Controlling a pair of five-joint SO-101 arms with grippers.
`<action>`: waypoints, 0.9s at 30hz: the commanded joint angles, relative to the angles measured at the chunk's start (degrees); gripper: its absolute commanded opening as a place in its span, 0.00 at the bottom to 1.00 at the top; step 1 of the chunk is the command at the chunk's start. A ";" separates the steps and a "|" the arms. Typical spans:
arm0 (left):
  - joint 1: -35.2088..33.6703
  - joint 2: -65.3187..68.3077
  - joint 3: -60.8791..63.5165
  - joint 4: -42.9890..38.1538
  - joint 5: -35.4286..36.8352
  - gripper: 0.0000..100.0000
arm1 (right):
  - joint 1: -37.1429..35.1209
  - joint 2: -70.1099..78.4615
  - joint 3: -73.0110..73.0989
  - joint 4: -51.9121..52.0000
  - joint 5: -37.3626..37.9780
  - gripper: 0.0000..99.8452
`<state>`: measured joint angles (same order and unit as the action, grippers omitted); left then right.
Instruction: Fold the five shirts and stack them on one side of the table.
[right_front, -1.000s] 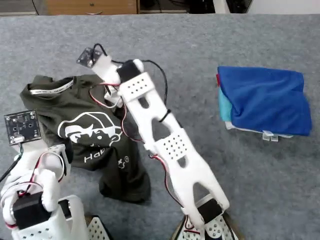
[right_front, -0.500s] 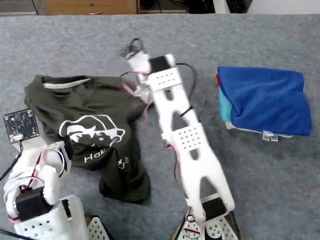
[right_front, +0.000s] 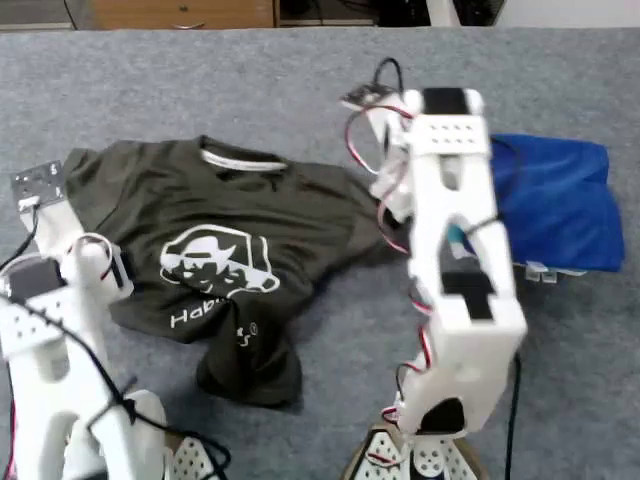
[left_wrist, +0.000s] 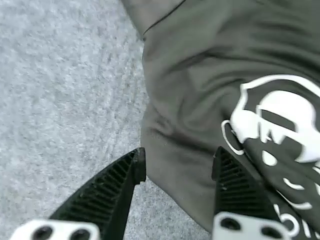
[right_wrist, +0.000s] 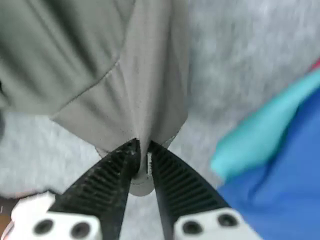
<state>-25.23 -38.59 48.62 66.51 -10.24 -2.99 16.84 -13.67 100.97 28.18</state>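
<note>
Right gripper (right_wrist: 141, 145) is clamped on a pinch of the dark green shirt (right_front: 215, 230) at its sleeve end, just beside the stack of folded shirts (right_front: 560, 210) by the right edge of the table (right_front: 330, 80). Left gripper (left_wrist: 177, 157) hangs with jaws apart over the shirt's opposite side, gripping nothing. The shirt lies print-up across the table's left half, spread but unfolded, its lower part bunched toward the near edge. Blue, turquoise and white layers show in the stack; their full count I cannot tell. Folding and stacking this shirt seem to remain.
</note>
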 joint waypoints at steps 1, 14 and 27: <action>-2.20 5.67 -3.34 -1.23 0.26 0.22 | 3.38 -12.18 11.74 -0.44 3.16 0.00; -14.33 7.78 -7.91 -6.42 -5.98 0.22 | 23.34 -33.98 37.49 1.14 16.26 0.00; -13.71 7.78 -8.35 -6.42 -6.07 0.22 | 32.13 -54.29 40.48 1.14 29.19 0.11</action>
<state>-38.95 -30.77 43.08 60.70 -15.87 28.48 -31.52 27.21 101.05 56.13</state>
